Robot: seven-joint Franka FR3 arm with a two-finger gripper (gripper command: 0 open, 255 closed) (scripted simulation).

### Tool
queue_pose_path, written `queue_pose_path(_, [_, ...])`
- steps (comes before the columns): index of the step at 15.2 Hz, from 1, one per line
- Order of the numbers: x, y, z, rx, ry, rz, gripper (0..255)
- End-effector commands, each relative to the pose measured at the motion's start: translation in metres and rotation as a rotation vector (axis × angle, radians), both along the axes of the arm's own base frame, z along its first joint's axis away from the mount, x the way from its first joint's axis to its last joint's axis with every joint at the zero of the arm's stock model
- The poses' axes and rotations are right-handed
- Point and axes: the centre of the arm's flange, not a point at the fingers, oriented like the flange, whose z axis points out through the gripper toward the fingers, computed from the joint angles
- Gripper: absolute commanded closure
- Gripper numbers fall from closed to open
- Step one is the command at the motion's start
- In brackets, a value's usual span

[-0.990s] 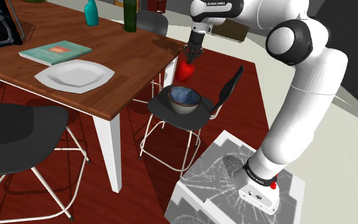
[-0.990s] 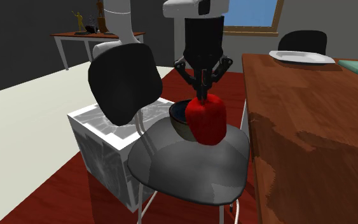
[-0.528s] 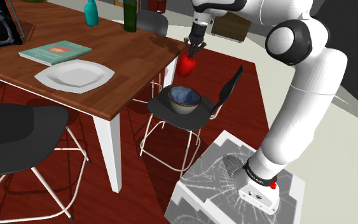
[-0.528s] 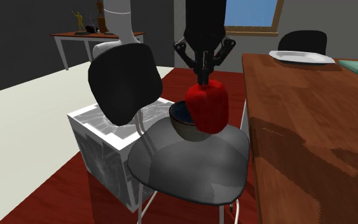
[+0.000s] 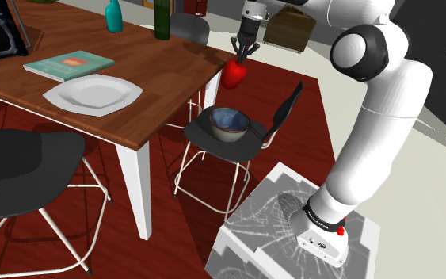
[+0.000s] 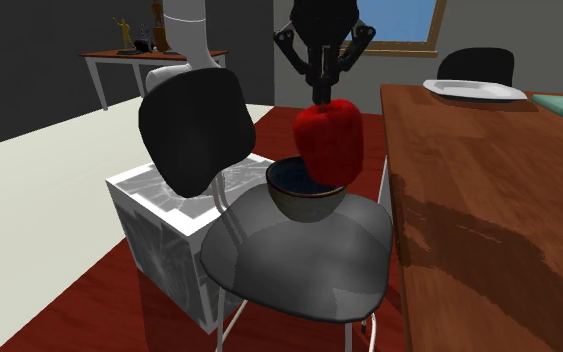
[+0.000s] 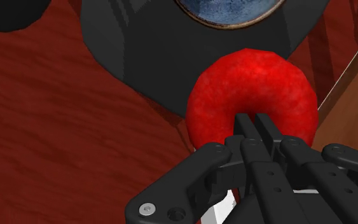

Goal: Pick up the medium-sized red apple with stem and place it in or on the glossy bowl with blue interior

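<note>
Hanging upright, stem end up, apple (image 6: 327, 143) pinched by tool (image 6: 321, 93); bowl (image 6: 302, 206) on chair (image 6: 299, 262)

The white arm (image 5: 375, 135) stands up tall from its base (image 5: 322, 231) at the shoulder view's lower right. It bends at a dark joint (image 5: 367, 51) and reaches to the far left. The black gripper (image 5: 240, 57) points straight down. Its two fingers (image 7: 243, 127) are pressed close together, pinching the top of the red apple (image 6: 327, 140) that hangs under them.

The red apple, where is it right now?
In the shoulder view the apple hangs in the air, pinched by the end effector, higher than the bowl on the black chair, just right of the corner of the wooden table.
</note>
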Motion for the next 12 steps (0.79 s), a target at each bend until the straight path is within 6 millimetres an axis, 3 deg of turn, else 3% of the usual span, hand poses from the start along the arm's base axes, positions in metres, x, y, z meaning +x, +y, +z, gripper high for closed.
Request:
queue_pose_path(1, [-0.012, 0.013, 0.010, 0.000, 0.000, 0.000, 255])
queue_pose_path(12, [-0.092, 0.116, 0.075, 0.000, 0.000, 0.000, 255])
